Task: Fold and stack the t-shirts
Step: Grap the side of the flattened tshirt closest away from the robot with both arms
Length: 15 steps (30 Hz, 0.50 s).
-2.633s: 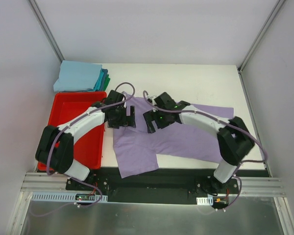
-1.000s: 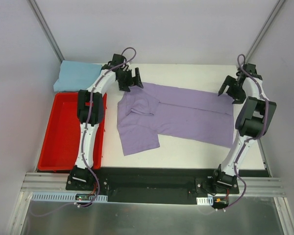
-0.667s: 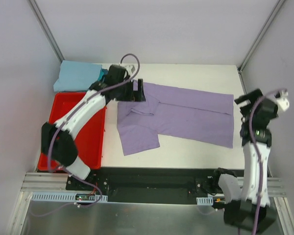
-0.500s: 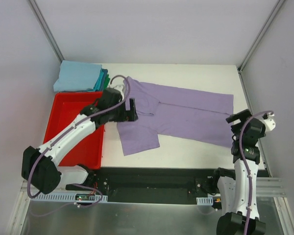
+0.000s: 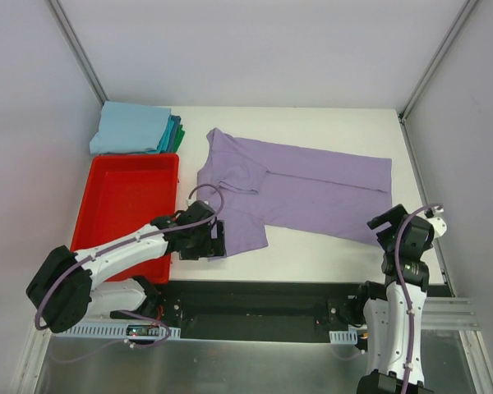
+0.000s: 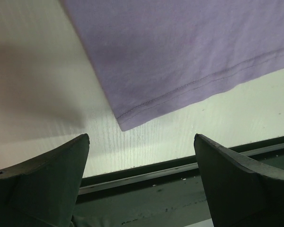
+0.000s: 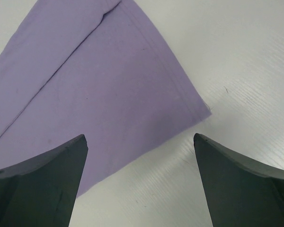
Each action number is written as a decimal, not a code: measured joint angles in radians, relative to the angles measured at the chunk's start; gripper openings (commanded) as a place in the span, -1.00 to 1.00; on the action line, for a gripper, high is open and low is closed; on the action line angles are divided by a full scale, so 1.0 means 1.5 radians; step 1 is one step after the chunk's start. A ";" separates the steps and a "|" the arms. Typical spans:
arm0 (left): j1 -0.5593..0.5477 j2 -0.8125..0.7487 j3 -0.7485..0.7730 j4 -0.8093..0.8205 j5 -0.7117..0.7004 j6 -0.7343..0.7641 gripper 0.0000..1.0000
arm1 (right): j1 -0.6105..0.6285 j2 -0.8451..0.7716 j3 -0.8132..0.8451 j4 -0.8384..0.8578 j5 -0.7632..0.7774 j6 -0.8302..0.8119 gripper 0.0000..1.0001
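Observation:
A lavender-purple t-shirt [image 5: 300,190] lies flat on the white table, partly folded lengthwise, with a sleeve flap at its left end. A stack of folded t-shirts [image 5: 135,129], light blue on top with teal and green edges, sits at the far left. My left gripper [image 5: 216,240] is open and empty at the shirt's near-left corner [image 6: 128,124]. My right gripper [image 5: 384,227] is open and empty at the shirt's near-right corner [image 7: 199,106]. Neither gripper holds cloth.
A red plastic bin [image 5: 125,215] stands left of the shirt, beside my left arm. The table's black front rail [image 6: 180,175] runs just below the left gripper. Grey walls close in the table on three sides.
Both arms have drawn back from the shirt's far edge to its near edge. The shirt was spread out and now lies still, released by both grippers.

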 measured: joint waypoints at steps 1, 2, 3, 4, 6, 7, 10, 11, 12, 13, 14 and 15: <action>-0.003 0.012 0.000 0.004 0.001 -0.004 0.68 | 0.000 0.001 0.000 -0.002 0.000 -0.001 0.93; -0.006 0.026 0.000 0.006 0.001 -0.007 0.60 | 0.000 0.002 0.000 -0.002 0.000 -0.001 0.93; -0.009 0.040 0.000 0.008 0.000 -0.010 0.51 | 0.000 0.003 0.000 -0.001 -0.001 -0.003 0.93; -0.009 0.052 0.000 0.009 0.000 -0.012 0.45 | 0.000 0.005 0.000 -0.001 -0.001 -0.004 0.93; -0.011 0.068 0.005 0.007 -0.002 -0.016 0.32 | 0.000 0.012 0.000 -0.001 -0.005 -0.006 0.93; -0.012 0.074 0.008 0.011 -0.005 -0.017 0.28 | 0.000 0.016 0.000 -0.002 -0.007 -0.007 0.93; -0.013 0.089 0.015 0.014 -0.018 -0.024 0.09 | 0.000 0.028 0.000 -0.001 -0.015 -0.011 0.93; -0.013 0.094 0.018 0.015 -0.022 -0.026 -0.01 | 0.000 0.032 0.000 -0.001 -0.018 -0.012 0.93; -0.013 0.098 0.020 0.015 -0.026 -0.028 -0.07 | 0.000 0.034 0.000 -0.001 -0.019 -0.013 0.93; -0.013 0.106 0.025 0.015 -0.028 -0.029 -0.13 | 0.000 0.036 0.000 -0.001 -0.020 -0.015 0.93; -0.013 0.113 0.028 0.015 -0.029 -0.030 -0.20 | 0.000 0.038 0.000 -0.001 -0.021 -0.015 0.93; -0.013 0.119 0.032 0.015 -0.029 -0.030 -0.27 | 0.000 0.039 0.000 -0.001 -0.021 -0.016 0.93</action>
